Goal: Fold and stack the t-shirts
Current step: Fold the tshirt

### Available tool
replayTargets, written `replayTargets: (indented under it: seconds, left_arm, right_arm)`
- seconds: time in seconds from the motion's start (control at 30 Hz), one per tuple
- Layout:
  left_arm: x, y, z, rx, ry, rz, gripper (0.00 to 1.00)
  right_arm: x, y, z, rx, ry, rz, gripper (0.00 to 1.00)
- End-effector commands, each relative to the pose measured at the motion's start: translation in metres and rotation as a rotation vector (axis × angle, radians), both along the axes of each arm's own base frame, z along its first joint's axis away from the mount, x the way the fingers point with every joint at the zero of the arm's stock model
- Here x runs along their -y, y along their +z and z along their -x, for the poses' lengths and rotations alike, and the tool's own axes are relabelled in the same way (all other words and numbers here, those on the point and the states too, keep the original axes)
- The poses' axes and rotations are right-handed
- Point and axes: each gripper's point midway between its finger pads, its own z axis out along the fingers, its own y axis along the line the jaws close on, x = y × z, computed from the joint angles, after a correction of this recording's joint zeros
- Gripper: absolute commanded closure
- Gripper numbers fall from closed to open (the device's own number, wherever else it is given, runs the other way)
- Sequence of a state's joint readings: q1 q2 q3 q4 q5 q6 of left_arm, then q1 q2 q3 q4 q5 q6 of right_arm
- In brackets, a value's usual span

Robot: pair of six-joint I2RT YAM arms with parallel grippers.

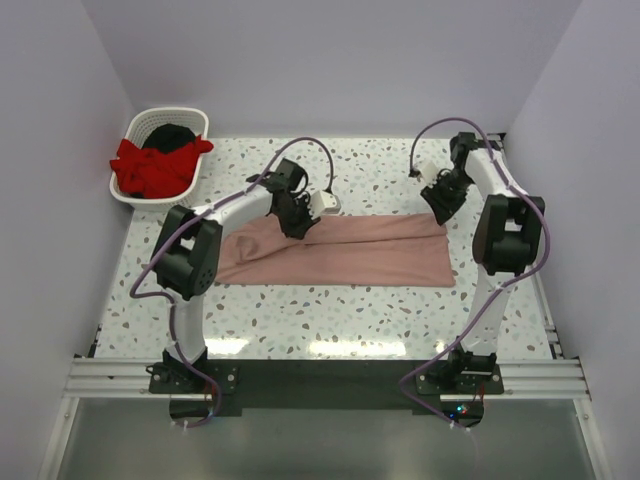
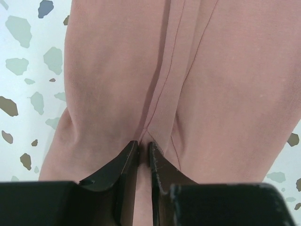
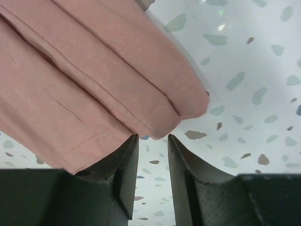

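Along the near edge of the desk [image 1: 330, 310] the two arm bases stand side by side. Beyond them the salmon-pink t-shirt [image 1: 350, 255] lies across the middle as a long, flat band. Its left end is partly hidden under the left arm, and sleeves and neckline cannot be made out. In from its far edge, left of centre, the left fingers [image 2: 123, 165] are pressed almost together, pinching a raised ridge of the pink cloth. At the band's far right corner the right fingers [image 3: 117, 165] stand slightly spread with only bare desk between them, the hem just beside one tip. Far left, a white basket [image 1: 122, 192] holds the red t-shirt [image 1: 150, 168], which buries most of the black t-shirt [image 1: 172, 136].
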State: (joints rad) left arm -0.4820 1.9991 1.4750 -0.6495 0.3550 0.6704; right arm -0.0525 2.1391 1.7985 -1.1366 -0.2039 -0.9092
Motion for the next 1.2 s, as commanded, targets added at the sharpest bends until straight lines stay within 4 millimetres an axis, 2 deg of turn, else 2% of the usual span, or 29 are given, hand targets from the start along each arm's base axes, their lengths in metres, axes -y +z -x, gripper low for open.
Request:
replayTargets:
  seconds: [0.0, 0.23, 0.63, 0.7, 0.73, 0.9, 1.07, 1.1, 1.17]
  left_arm:
    - [0.005, 0.015, -0.003, 0.048, -0.028, 0.003, 0.78]
    - [0.004, 0.013, -0.006, 0.053, -0.020, -0.007, 0.71]
    - [0.006, 0.012, -0.010, 0.050, -0.008, -0.010, 0.66]
    - [0.006, 0.012, -0.009, 0.050, -0.007, -0.010, 0.66]
    - [0.005, 0.013, -0.010, 0.050, -0.004, -0.009, 0.66]
    - [0.006, 0.016, -0.010, 0.053, 0.000, -0.006, 0.70]
    - [0.003, 0.021, -0.004, 0.053, 0.001, 0.000, 0.83]
    - [0.001, 0.019, 0.000, 0.045, -0.003, -0.003, 0.85]
    - [-0.001, 0.023, 0.005, 0.052, -0.006, 0.000, 0.90]
  right_arm:
    - [-0.003, 0.020, -0.021, 0.074, -0.023, -0.017, 0.64]
    - [0.001, 0.006, -0.025, 0.052, -0.022, 0.005, 0.64]
    - [0.003, -0.012, -0.021, 0.005, -0.021, 0.011, 0.64]
    - [0.003, -0.012, -0.019, -0.005, -0.018, 0.009, 0.67]
    - [0.002, -0.012, -0.019, -0.005, -0.014, 0.008, 0.75]
    - [0.001, -0.002, -0.014, 0.000, 0.002, 0.003, 0.99]
    - [0.002, 0.013, -0.002, 0.012, 0.026, 0.003, 1.00]
    - [0.005, 0.021, 0.000, 0.030, 0.033, 0.005, 1.00]
    - [0.005, 0.021, 0.010, 0.021, 0.047, 0.007, 1.00]
